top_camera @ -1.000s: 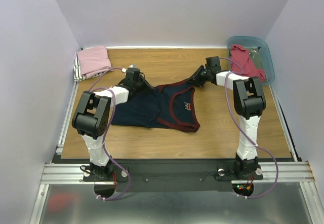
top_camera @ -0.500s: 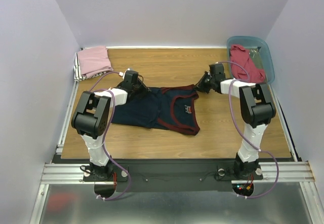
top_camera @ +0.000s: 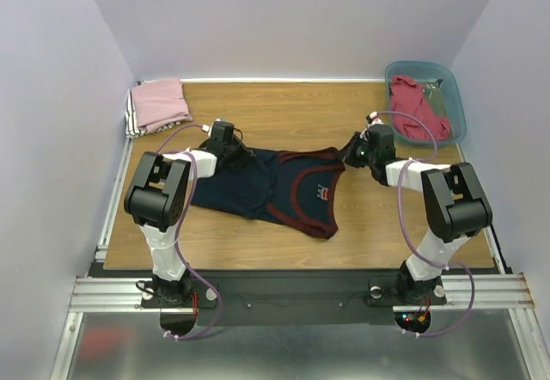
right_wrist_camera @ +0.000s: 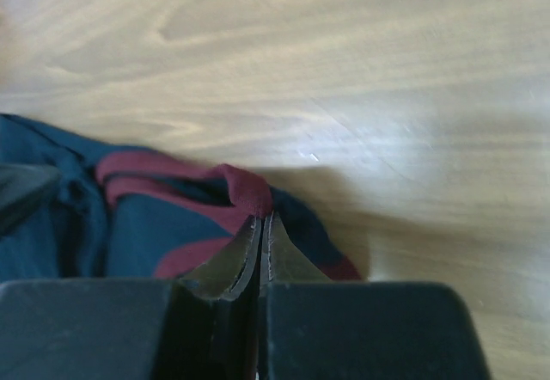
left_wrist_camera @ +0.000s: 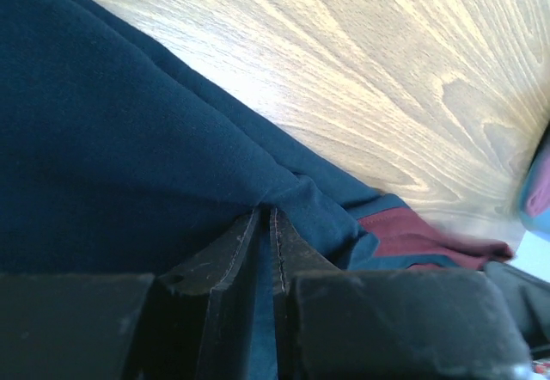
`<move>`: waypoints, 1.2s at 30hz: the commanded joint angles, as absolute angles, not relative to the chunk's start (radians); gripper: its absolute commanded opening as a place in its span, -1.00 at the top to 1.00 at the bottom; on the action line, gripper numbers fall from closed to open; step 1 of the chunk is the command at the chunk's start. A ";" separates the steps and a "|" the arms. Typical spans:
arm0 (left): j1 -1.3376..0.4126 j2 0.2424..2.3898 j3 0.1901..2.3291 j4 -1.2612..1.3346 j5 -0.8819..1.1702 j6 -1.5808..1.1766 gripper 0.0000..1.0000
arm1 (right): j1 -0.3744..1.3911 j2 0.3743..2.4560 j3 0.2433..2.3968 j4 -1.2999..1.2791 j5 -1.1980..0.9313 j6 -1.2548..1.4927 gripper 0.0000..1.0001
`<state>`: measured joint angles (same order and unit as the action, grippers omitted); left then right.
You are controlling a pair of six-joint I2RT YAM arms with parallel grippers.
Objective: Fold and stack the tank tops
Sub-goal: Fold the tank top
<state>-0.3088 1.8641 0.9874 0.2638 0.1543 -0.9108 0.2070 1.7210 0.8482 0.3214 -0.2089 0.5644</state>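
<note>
A navy tank top (top_camera: pixel 262 186) with maroon trim lies spread on the wooden table between my two grippers. My left gripper (top_camera: pixel 230 145) is slightly open at its navy edge at the top left; the cloth (left_wrist_camera: pixel 172 139) shows between the fingers in the left wrist view. My right gripper (top_camera: pixel 355 150) is shut on the maroon shoulder strap (right_wrist_camera: pixel 245 193) at the top right. A folded pink top (top_camera: pixel 159 103) lies at the back left. A red top (top_camera: pixel 418 105) sits in the teal bin.
The teal plastic bin (top_camera: pixel 453 96) stands at the back right corner. Striped cloth (top_camera: pixel 131 118) lies under the pink top. Purple walls close in the table on three sides. Bare wood (top_camera: pixel 284 109) lies behind the navy top.
My right gripper has moved right and nearer with the strap, stretching the navy top out wider and flatter. The left gripper has stayed slightly open and barely moved.
</note>
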 commanded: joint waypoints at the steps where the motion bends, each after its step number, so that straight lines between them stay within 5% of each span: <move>1: -0.301 1.853 0.989 0.296 0.186 -0.901 0.55 | 0.218 1.689 0.786 0.442 -0.166 0.503 0.99; 14: -0.409 1.885 1.232 0.265 0.351 -0.761 0.45 | 0.258 1.623 0.640 0.590 -0.121 0.471 0.99; 23: -0.561 2.112 1.520 0.219 0.400 -0.712 0.41 | 0.268 1.557 0.568 0.637 -0.121 0.439 0.99; 36: -0.681 2.283 1.657 0.307 0.454 -0.752 0.40 | 0.279 1.514 0.499 0.672 -0.112 0.423 0.99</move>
